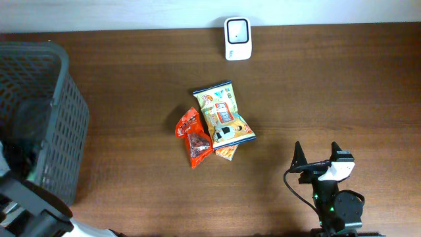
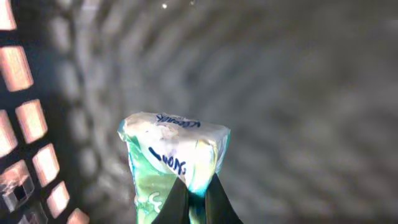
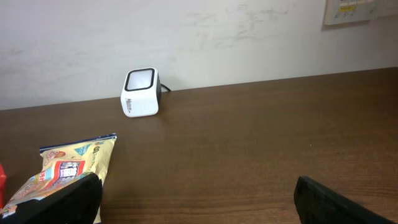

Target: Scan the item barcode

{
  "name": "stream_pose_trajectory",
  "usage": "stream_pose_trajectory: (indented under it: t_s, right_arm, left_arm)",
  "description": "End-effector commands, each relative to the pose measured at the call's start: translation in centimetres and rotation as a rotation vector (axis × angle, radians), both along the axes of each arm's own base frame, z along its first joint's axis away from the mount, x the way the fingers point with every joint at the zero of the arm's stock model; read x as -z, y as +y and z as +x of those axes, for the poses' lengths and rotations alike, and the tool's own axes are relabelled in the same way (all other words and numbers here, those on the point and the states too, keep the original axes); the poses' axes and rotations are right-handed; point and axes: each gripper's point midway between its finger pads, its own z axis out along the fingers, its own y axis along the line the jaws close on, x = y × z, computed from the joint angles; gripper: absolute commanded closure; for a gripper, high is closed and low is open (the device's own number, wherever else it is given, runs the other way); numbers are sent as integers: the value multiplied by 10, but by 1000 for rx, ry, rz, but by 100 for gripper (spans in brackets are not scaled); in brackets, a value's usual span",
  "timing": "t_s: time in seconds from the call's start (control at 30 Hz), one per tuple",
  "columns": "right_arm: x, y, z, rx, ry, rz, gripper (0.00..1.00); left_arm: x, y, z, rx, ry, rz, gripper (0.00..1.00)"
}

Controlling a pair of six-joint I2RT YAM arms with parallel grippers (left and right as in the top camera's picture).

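Left gripper (image 2: pixel 196 188) around probable tissue pack (image 2: pixel 174 146)

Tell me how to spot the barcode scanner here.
Look along the far edge of the brown table, by the wall. The scanner stands alone there, beyond the snack packets: a white cube with a dark-framed window, unlike those colourful bags.

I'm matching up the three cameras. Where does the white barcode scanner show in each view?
Overhead: the white barcode scanner is at top centre.
Left wrist: not in it; only a tissue pack pinched in the jaws, inside the basket.
Right wrist: scanner upper left of centre.
Shared landmark: the yellow snack bag, below the scanner overhead, bottom left in the right wrist view.
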Motion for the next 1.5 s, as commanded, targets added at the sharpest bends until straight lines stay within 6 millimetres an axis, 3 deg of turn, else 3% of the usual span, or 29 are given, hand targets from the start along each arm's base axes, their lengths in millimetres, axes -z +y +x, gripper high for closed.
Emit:
stream_pose_trajectory:
  t_s: [0.0,0.03,0.07,0.13,0.17,0.23,0.27,0.33,0.43,0.47,0.53,0.63,0.73,0.8,0.83,0.9,0.93,1.0,1.1,1.13,1.17,1.2,1.23,1.27,1.3,1.47]
  right_arm:
    - [3,-3,0,14,6,-4,2]
    - [3,-3,0,14,6,-4,2]
    - [3,-3,0,14,6,-4,2]
    - [3,-3,0,14,6,-4,2]
    - [3,-3,0,14,6,-4,1]
    - [3,-3,0,14,6,-4,2]
    - [3,-3,0,14,6,-4,2]
    - [3,-3,0,14,6,-4,2]
    - [3,-3,0,14,6,-4,2]
    - [3,-3,0,14,6,-4,2]
    - [3,-3,0,15,6,-4,2]
    - [3,-3,0,15,6,-4,2]
    - [3,-3,0,14,6,-4,2]
    - [3,-3,0,14,6,-4,2]
    - [3,-3,0,14,6,-4,1]
    - [3,-3,0,14,6,-4,2]
    - [3,-3,0,14,6,-4,2]
    - [3,-3,0,14,6,-4,2]
    - [3,-3,0,15,6,-4,2]
    - [3,-3,0,14,6,-4,2]
    - [3,-3,0,14,6,-4,2]
    - [3,-3,0,14,6,-4,2]
    - [3,-3,0,14,6,-4,2]
    - [3,-3,0,14,6,-4,2]
    - [3,-3,0,14,6,-4,2]
    - [3,-3,0,14,6,-4,2]
  left_arm:
    - [-111,5,47,123,-326,107,100]
    - [-165,-14,71,252,-520,125,100]
    - [-202,-32,81,312,-633,142,100]
    - [-250,-67,90,416,-777,170,100]
    - [-274,-97,96,501,-853,184,100]
    - [-299,-156,103,654,-923,178,100]
    - [-304,-194,108,756,-950,143,100]
    - [-301,-255,118,917,-960,63,100]
    - [-268,-352,132,1158,-865,-45,100]
    - [-258,-376,133,1215,-840,-82,100]
    - [-214,-428,141,1333,-706,-84,100]
    - [-145,-475,151,1433,-510,-63,100]
    - [-70,-490,161,1466,-309,-51,99]
    - [-32,-493,158,1475,-200,-80,88]
    - [-24,-495,156,1479,-179,-94,80]
    - [-22,-497,156,1481,-175,-103,50]
    - [-22,-497,156,1481,-175,-103,40]
    - [-28,-494,157,1485,-180,-99,37]
    - [-109,-473,168,1513,-282,-44,26]
    - [-143,-460,169,1488,-330,-17,10]
    - [-177,-441,167,1451,-375,11,2]
    - [-199,-423,163,1417,-396,39,1]
    - [-232,-386,154,1346,-424,117,0]
    - [-243,-377,153,1359,-447,145,0]
    - [-264,-354,145,1312,-493,185,0]
    - [-317,-309,109,1261,-606,314,1]
